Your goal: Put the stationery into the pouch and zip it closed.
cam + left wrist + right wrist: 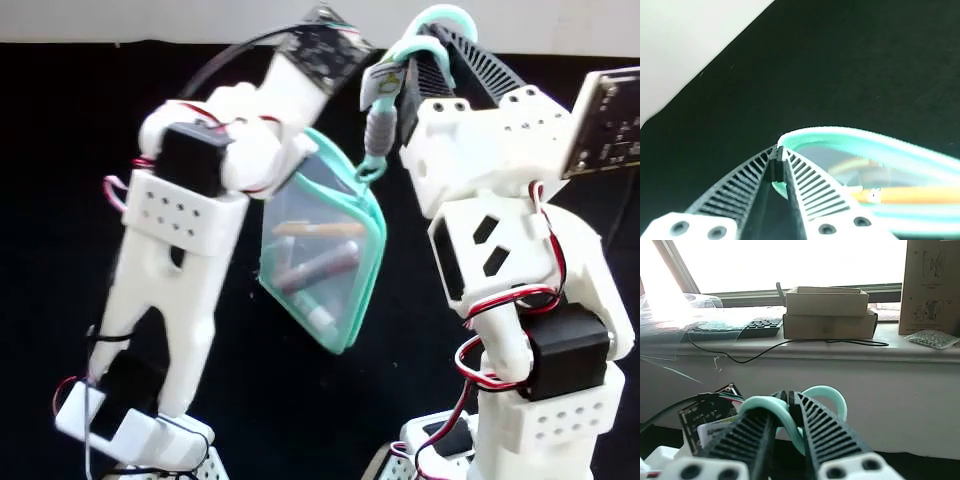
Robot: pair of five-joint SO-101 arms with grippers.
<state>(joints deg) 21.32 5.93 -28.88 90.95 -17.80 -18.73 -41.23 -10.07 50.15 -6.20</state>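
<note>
High over the black tabletop (60, 120), the clear, teal-edged pouch (325, 260) hangs tilted between the two arms, with a pencil (315, 229) and pens (322, 268) inside. Seen from the left wrist, the left end effector (777, 161) is pinched tight on the pouch's zipper edge, the pencil lying just beyond its fingers. Seen from the right wrist, the right end effector (790, 407) is clamped on the teal loop (826, 392) above the pouch's top corner. Behind it a windowsill (920, 351) carries boxes (827, 315) and a keyboard (737, 329).
</note>
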